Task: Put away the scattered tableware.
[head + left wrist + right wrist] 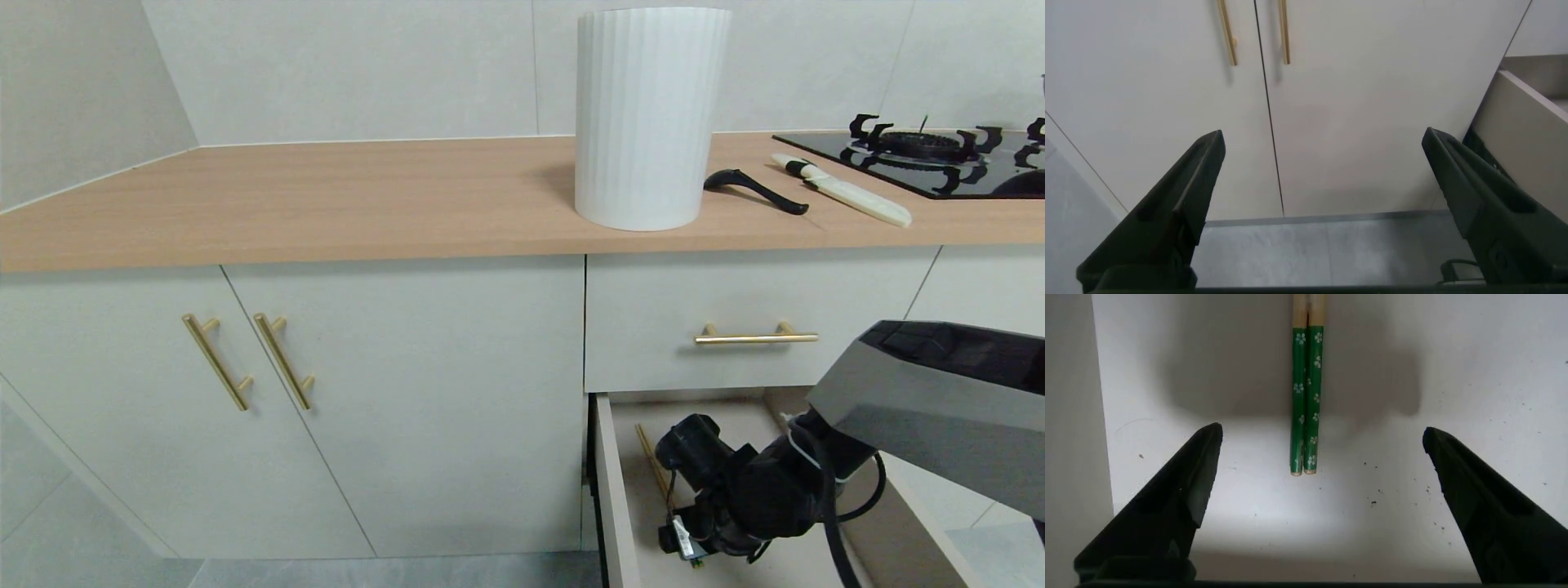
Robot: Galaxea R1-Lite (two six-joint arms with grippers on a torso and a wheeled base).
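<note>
Chopsticks (651, 461) lay on the floor of the open drawer (608, 490) under the countertop (326, 196) in the head view, close to its left wall. Your right arm hung down into that drawer just beside them. Up on the counter a knife (849, 192) and a black-handled utensil (755, 188) lay loose near the tall white ribbed container (649, 122), so by my reading you were only part way through the job.

In the left wrist view your left gripper (1323, 133) was spread wide with nothing between its fingers. It was low, facing the closed cabinet doors (1372, 106) and the floor below them.

In the right wrist view your right gripper (1321, 431) was also fully spread and gripping nothing. It pointed straight down at the drawer floor (1454, 376). The pair of chopsticks (1308, 400), green-patterned at the ends, lay side by side flat on that floor, between the two fingers and touching neither.

I judged this as the chopsticks set down in the drawer and the step about finished. Your next move called for raising the right arm straight up, clear of the drawer walls and the drawer front above, without dragging the sticks. You would then need to go to the counter for the knife or the black utensil. The knife would want a grip on its handle.
</note>
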